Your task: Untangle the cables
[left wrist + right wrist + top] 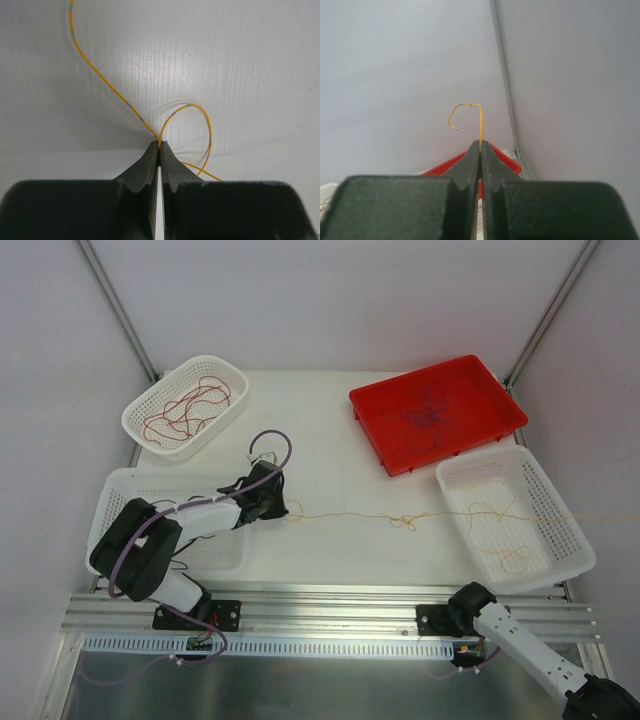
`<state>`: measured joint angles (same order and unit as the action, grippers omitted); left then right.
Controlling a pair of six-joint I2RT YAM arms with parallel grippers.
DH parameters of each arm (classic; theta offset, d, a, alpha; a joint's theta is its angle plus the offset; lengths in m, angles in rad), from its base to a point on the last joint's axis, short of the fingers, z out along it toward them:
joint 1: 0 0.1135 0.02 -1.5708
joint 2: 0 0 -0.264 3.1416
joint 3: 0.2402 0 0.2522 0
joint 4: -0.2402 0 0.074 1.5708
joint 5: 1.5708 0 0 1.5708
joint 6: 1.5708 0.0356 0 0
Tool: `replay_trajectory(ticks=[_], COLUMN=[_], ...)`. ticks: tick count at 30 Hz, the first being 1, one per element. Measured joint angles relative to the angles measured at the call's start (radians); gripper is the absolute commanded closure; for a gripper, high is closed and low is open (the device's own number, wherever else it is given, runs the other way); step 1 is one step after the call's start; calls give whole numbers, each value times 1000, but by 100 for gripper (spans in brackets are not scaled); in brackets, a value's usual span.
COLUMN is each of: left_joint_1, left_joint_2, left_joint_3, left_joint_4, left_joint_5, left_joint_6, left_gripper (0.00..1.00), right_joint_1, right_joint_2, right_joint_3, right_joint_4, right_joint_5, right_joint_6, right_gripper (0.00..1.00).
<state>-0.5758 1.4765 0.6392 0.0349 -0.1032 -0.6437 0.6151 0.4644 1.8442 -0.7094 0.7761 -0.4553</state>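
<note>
A thin yellow cable (350, 517) stretches in a line across the table, with a small knot (407, 521) in its middle, and runs on over the right basket to the right edge of the top view. My left gripper (283, 508) is shut on its left end. In the left wrist view the cable (107, 85) loops just beyond the closed tips (160, 145), low over the table. My right gripper (480, 145) is out of the top view. In the right wrist view it is shut on the cable's other end (480, 120), raised and facing the wall.
A white basket (150, 410) at the back left holds red wires (185, 410). A red tray (505, 420) at the back right holds dark purple wires (425, 420). The right white basket (570, 540) holds yellow wires (505, 555). Another white basket (115, 490) lies under my left arm.
</note>
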Motion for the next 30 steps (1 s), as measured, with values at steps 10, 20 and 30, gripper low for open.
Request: replay_trajectory(ticks=[10, 20, 30], left_joint_1=[2, 2, 2], left_joint_2=[-109, -309, -312], left_joint_3=[11, 34, 48], left_joint_4=[-123, -153, -192], left_joint_5=[40, 87, 112], left_joint_6=[88, 221, 253], left_gripper=[100, 100, 43], right_joint_1=[11, 14, 14], right_joint_2=[179, 483, 616], right_joint_3=[-328, -877, -1011], right_joint_4=[-13, 93, 55], right_joint_5=[-343, -613, -591], right_joint_6=[266, 528, 609], right_gripper=[99, 94, 34])
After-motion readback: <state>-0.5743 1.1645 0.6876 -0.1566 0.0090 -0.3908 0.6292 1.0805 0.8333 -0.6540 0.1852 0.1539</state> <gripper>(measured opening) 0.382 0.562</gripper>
